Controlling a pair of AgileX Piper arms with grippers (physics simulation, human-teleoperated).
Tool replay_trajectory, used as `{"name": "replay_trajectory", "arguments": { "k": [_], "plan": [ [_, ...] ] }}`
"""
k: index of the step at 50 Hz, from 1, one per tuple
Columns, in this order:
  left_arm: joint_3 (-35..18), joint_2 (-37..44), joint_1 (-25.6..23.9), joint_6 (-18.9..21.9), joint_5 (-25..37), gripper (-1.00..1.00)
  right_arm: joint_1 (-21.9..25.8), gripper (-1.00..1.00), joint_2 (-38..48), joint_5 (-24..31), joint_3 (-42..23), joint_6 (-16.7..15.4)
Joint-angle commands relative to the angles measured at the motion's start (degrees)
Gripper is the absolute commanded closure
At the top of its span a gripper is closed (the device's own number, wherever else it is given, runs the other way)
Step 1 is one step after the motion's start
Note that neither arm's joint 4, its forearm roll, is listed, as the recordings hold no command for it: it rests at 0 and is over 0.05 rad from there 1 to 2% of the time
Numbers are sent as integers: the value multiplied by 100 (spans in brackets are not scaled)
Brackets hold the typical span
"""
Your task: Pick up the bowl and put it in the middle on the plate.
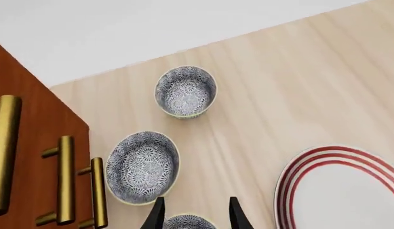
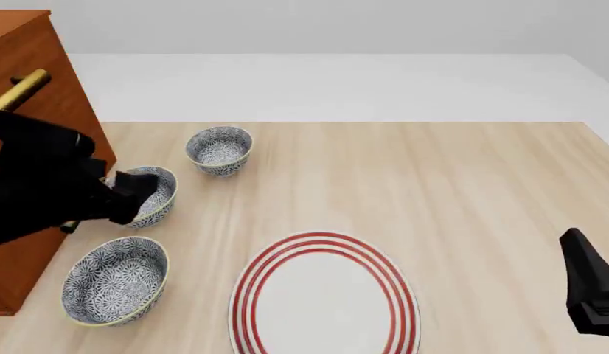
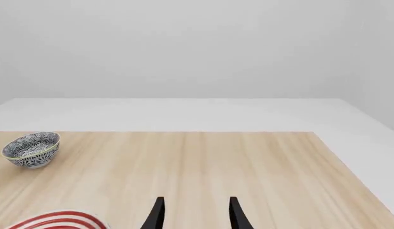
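I see a pale wood table point(image 2: 462, 192) on a white floor, a plain grey wall behind, and a brown cabinet point(image 2: 34, 81) at the table's 9 o'clock edge. The bowl point(image 2: 116, 279) stands at 9 o'clock from the plate point(image 2: 324, 302), well apart. The left gripper point(image 1: 197, 199) hovers over it, fingers spread, empty. The right gripper point(image 3: 197, 199) also gapes empty. My left arm hides part of the middle bowl point(image 2: 159, 193). The plate's near edge is cut off.
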Motion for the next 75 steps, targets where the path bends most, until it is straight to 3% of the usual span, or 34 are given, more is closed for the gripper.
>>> {"name": "replay_trajectory", "arguments": {
  "k": [1, 6, 8, 37, 59, 75],
  "plan": [
    [-140, 858, 91, 331, -191, -100, 2, -100, -16, 6, -5, -16],
    [-148, 1038, 311, 809, -269, -100, 1, -100, -6, -12, 9, -10],
    [-264, 1067, 324, 547, -206, -100, 2, -100, -12, -11, 5, -19],
    [-1084, 2508, 613, 1368, 38, -100, -2, -100, 8, 8, 2, 18],
    [-1620, 3311, 760, 1662, 158, -100, 2, -100, -9, 10, -14, -16],
    [-1365, 3780, 722, 1591, -129, -100, 2, -100, 16, -26, 7, -5]
  ]
}}
